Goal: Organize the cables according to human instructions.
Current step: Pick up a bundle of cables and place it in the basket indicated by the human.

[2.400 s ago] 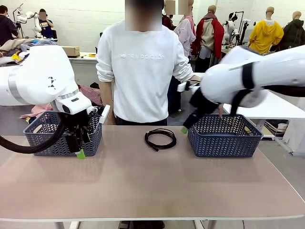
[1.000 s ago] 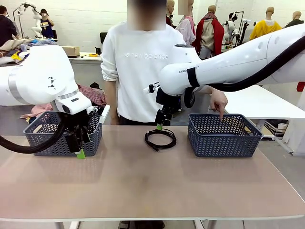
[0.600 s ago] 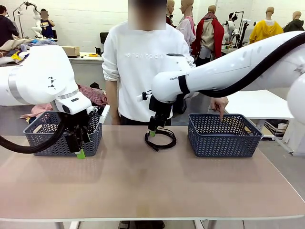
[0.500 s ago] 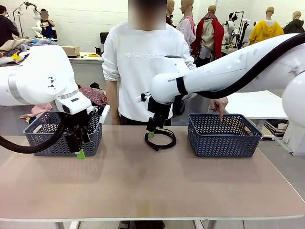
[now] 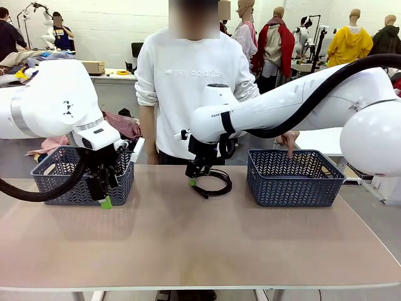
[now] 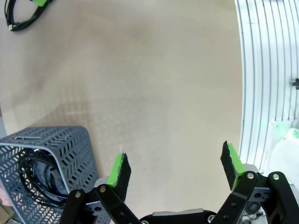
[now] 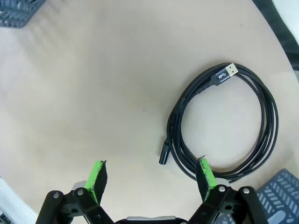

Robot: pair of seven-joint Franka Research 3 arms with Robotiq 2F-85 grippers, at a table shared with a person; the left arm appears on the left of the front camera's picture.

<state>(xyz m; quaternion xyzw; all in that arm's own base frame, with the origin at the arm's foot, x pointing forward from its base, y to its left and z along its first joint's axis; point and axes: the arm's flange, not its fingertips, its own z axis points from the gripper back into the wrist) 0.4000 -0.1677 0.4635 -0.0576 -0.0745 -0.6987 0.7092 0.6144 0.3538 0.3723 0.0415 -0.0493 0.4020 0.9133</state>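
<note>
One cable, a thin black cord wound in a round coil, lies on the table in front of the person. My right gripper hangs open just over the coil's left edge. In the right wrist view the cable lies ahead and to the right of my right gripper, and one green pad overlaps its near rim. My left gripper stands open and empty in front of the left basket. The left wrist view shows my left gripper open above bare table beside that basket, which holds coiled black cables.
A second grey basket stands at the right, and the person's hand points a finger down into it. The person stands at the far edge behind the coil. The near half of the table is bare.
My right arm has swung left from the right basket to the coil and come down over its left edge. The left arm and the pointing hand have stayed put.
</note>
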